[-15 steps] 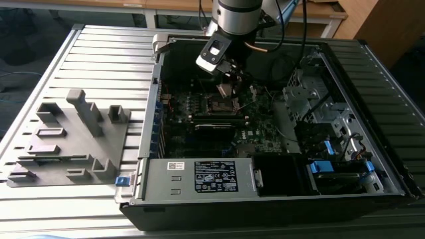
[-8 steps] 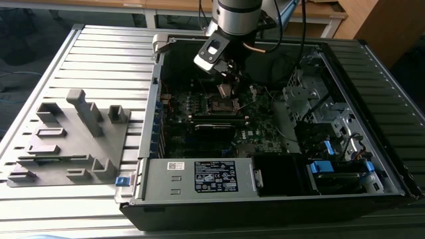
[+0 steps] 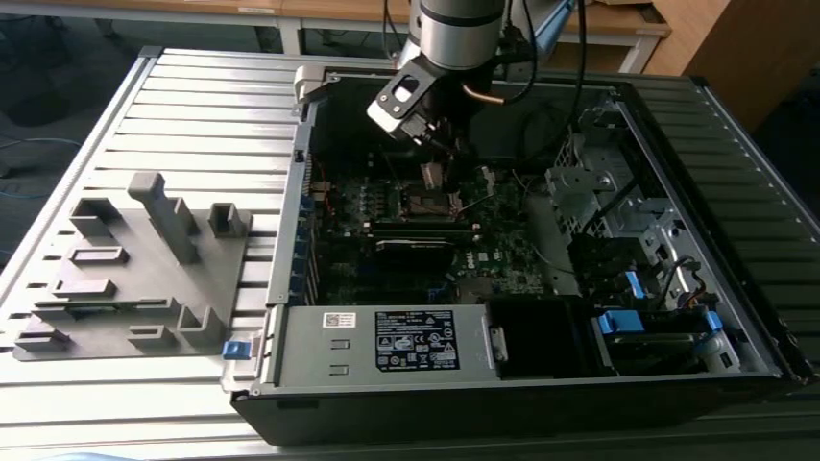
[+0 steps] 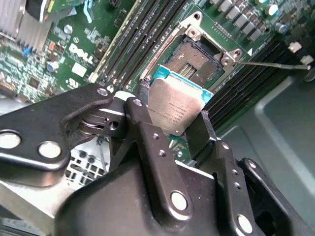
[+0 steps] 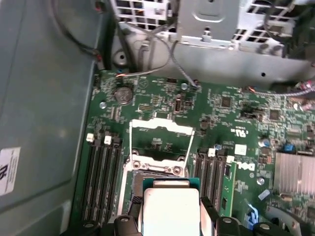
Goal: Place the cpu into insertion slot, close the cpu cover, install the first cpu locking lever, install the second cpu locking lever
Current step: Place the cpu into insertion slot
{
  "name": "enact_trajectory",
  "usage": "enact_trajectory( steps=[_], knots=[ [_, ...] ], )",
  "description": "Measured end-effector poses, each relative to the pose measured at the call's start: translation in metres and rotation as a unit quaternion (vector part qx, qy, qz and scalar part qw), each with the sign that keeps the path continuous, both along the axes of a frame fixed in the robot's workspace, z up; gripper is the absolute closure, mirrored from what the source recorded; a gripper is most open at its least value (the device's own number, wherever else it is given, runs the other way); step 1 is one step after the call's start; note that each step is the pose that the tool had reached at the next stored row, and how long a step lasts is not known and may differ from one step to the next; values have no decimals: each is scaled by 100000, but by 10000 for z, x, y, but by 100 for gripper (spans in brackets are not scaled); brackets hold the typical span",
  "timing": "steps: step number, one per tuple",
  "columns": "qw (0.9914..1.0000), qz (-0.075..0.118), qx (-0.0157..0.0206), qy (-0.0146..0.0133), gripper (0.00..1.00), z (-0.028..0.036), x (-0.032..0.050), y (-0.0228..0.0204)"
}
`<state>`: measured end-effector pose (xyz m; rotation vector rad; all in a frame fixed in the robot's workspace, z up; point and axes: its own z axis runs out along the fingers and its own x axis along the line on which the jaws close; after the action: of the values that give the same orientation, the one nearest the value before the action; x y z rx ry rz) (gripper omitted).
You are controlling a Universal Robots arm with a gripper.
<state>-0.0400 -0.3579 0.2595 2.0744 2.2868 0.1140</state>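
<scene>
1. Exterior view: an open computer case (image 3: 539,288) lies on the slatted tabletop (image 3: 192,106), toward the edge at the exterior view's right. A grey parts fixture (image 3: 129,259) sits beside it, toward the edge at the exterior view's left. The arm (image 3: 455,34) reaches down into the case over the motherboard (image 5: 231,113).
2. The cpu (image 4: 177,105): the jaws pinch it by two opposite edges, with its silver top facing the camera in both wrist views. The edge grip is judged to keep the flat faces untouched. It hangs near the socket, apart from it and not seated.
3. The insertion slot (image 5: 156,173): a dark square well edged in silver, with nothing in it. Long black memory slots (image 5: 101,177) flank it on both sides.
4. The cpu cover (image 5: 160,127): a thin silver frame, raised on its hinge at the slot's side away from the cpu. This is judged to leave the well clear for the chip.
5. Thin metal rod (image 4: 268,64): it runs out from a socket corner and is judged to be a locking lever, swung free so that the cover can stand open.
6. Status, as judged: placement is in hand. The cover is not closed and the levers are not latched.
</scene>
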Motion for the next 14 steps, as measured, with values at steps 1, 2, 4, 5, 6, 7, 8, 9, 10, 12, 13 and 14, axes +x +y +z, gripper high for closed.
enact_trajectory(
  steps=[1,2,4,5,6,7,8,9,10,12,13,14],
  knots=[
    [100000,-261,2,3,46,0,-1,0],
    [100000,-306,3,2,46,0,-2,0],
    [99999,-320,3,-4,46,-1,-3,0],
    [99999,-327,9,-5,46,-1,-6,0],
    [99999,-350,8,-5,46,-2,-7,0],
    [99997,-757,18,-12,46,-6,-6,1],
    [99986,-1644,16,-9,46,-9,-6,0],
    [99966,-2600,6,-4,46,-13,-6,0],
    [99939,-3497,11,-5,46,-17,-7,0],
    [99876,-4979,1,5,46,-21,-7,0],
    [99875,-4997,3,1,46,-22,-7,0],
    [99875,-5001,7,1,46,-22,-7,0]
  ],
)
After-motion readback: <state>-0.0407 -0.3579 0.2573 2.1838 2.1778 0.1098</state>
